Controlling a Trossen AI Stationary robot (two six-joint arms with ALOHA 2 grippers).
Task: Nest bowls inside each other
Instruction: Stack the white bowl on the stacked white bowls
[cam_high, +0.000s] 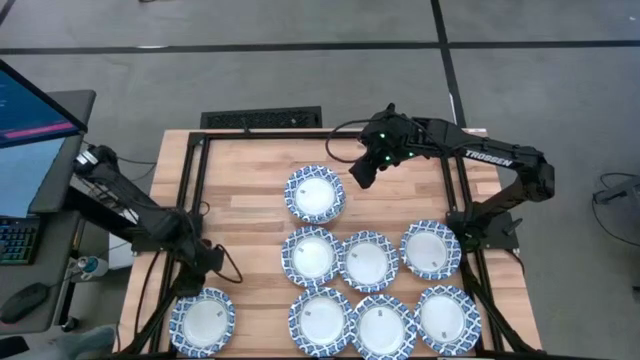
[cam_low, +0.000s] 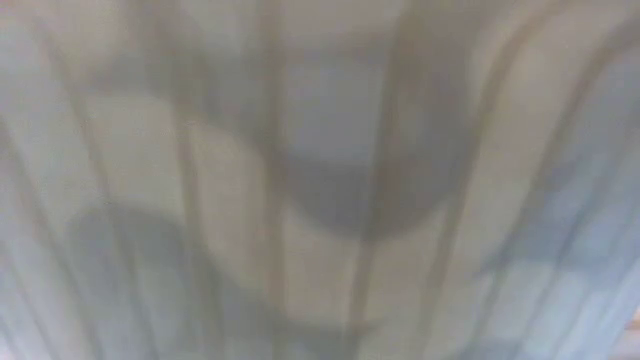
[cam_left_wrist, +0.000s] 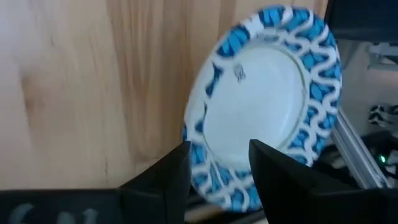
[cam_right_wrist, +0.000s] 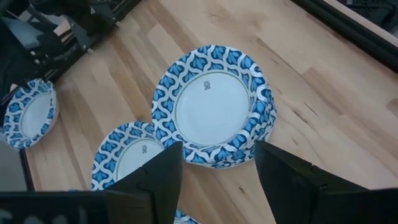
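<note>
Several blue-and-white rimmed bowls lie on the wooden table. A nested stack of bowls (cam_high: 315, 193) (cam_right_wrist: 211, 106) sits toward the far side, its layered rims showing at one edge. Six single bowls lie in two rows near the front, among them one (cam_high: 310, 255) (cam_right_wrist: 134, 152) just in front of the stack. One bowl (cam_high: 202, 320) (cam_left_wrist: 267, 93) lies alone at the near left corner. My right gripper (cam_high: 360, 175) (cam_right_wrist: 217, 149) hovers open beside and above the stack. My left gripper (cam_high: 208, 262) (cam_left_wrist: 217, 149) is open just behind the lone bowl, fingers straddling its rim without visible contact.
A black metal frame (cam_high: 190, 200) borders the table's left, right and far sides. A monitor and keyboard (cam_high: 20, 200) stand off the left edge. Bare wood (cam_high: 250, 170) lies left of the stack. A blurred pale surface (cam_low: 320, 180) fills the low view.
</note>
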